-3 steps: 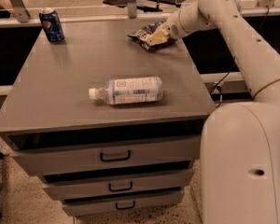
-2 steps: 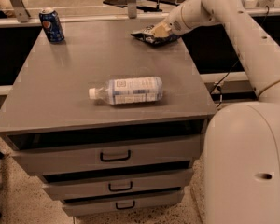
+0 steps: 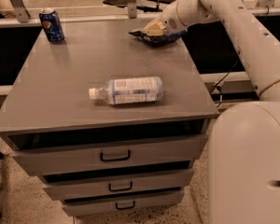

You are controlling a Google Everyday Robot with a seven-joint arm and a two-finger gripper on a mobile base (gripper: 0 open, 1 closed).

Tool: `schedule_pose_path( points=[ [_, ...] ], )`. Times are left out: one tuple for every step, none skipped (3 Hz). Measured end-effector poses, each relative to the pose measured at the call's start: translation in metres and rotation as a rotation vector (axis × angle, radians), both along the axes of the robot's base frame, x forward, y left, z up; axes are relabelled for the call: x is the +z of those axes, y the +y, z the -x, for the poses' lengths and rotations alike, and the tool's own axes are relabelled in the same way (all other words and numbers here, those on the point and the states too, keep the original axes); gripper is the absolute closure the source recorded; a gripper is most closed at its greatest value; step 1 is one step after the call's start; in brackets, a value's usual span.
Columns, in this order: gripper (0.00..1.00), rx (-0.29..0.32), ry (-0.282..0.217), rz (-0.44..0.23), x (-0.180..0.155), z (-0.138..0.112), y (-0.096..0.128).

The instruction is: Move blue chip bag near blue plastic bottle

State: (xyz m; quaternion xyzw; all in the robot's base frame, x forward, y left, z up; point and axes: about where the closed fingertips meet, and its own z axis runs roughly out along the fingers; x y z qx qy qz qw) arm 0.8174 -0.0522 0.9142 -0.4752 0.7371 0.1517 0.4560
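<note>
Crinkled & dk blue at table (image 3: pixel 84 55) far-R corner: chip bag (image 3: pixel 165 39) at pincer (image 3: pixel 150 30), grip state unclear.

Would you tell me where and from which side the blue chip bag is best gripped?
Probably from above, pinching its crinkled middle: the blue chip bag is at the far right corner of the table, right at the gripper, though whether it is gripped is unclear.
</note>
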Motion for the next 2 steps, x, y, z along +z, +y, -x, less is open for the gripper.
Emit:
schedule_pose_path(
  points=[
    [1.00,0.091,0.008,-0.015,0.010,0.025,0.031],
    [1.00,0.161,0.046,-0.041,0.019,0.063,0.054]
  ],
)
